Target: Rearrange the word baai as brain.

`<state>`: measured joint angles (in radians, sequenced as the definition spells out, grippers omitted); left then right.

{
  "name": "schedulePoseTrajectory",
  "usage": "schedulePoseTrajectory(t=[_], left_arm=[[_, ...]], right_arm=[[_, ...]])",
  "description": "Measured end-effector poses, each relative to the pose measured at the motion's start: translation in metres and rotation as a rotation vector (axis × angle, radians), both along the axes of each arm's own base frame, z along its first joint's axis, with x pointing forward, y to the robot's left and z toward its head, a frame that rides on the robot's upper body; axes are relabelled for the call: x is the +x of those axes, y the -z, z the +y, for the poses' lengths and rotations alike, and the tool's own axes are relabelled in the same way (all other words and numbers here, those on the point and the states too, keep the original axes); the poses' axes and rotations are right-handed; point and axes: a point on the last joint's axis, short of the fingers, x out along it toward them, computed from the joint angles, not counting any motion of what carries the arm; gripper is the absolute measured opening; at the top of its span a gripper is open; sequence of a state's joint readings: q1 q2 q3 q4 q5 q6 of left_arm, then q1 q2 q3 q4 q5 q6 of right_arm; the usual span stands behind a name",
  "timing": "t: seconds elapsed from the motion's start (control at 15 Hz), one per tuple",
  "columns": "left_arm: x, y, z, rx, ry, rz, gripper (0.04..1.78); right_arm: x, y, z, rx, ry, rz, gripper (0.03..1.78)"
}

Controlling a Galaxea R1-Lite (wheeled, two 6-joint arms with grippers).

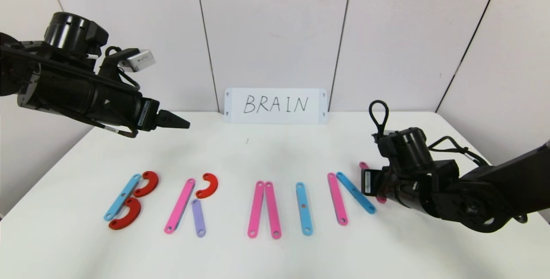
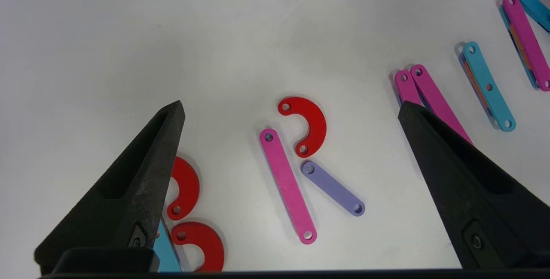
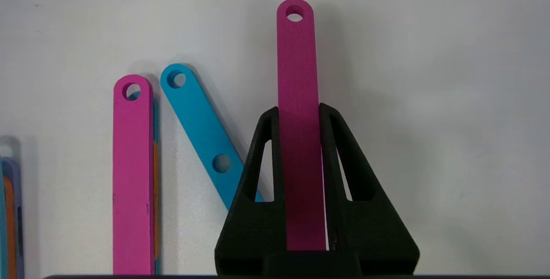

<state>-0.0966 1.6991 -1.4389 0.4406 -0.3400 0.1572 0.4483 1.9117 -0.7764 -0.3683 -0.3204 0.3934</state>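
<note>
The word lies in a row on the white table. A blue strip with two red arcs makes B. A pink strip, a red arc and the purple strip make R. Two pink strips lie side by side, then a blue strip. A pink strip and a slanted blue strip follow. My right gripper is shut on another pink strip, low at the blue strip's right. My left gripper is open and empty, raised above the R.
A white card with handwritten BRAIN stands at the table's back edge against the wall panels. The right arm lies low over the table's right side. Bare table lies in front of the letters and behind them.
</note>
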Motion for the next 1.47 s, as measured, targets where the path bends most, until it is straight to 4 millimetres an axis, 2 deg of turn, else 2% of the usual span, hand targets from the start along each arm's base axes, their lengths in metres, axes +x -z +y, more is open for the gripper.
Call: schedulePoseTrajectory(t=[0.6,0.8,0.93,1.07,1.27,1.47], left_arm=[[0.0009,0.0011,-0.0002,0.000,0.000,0.004,1.74],[0.0009,0.0011,-0.0002,0.000,0.001,0.004,1.74],[0.0009,0.0011,-0.0001,0.000,0.000,0.004,1.74],[0.0009,0.0011,-0.0001,0.000,0.000,0.004,1.74],[0.0010,0.0012,-0.0001,0.000,0.000,0.004,1.74],[0.0011,0.0014,-0.0001,0.000,0.000,0.004,1.74]], right_arm=[[0.0010,0.0111,-0.0044,-0.005,-0.003,0.038,0.28],[0.0003,0.0100,-0.0048,-0.003,-0.011,0.037,0.35],[0.0002,0.0097,-0.0046,0.002,-0.016,0.038,0.51],[-0.0001,0.0090,-0.0047,0.002,-0.017,0.036,0.79],[-0.0001,0.0080,-0.0048,0.001,-0.018,0.033,1.32],[-0.0007,0.0040,-0.0050,0.005,-0.019,0.021,1.64]])
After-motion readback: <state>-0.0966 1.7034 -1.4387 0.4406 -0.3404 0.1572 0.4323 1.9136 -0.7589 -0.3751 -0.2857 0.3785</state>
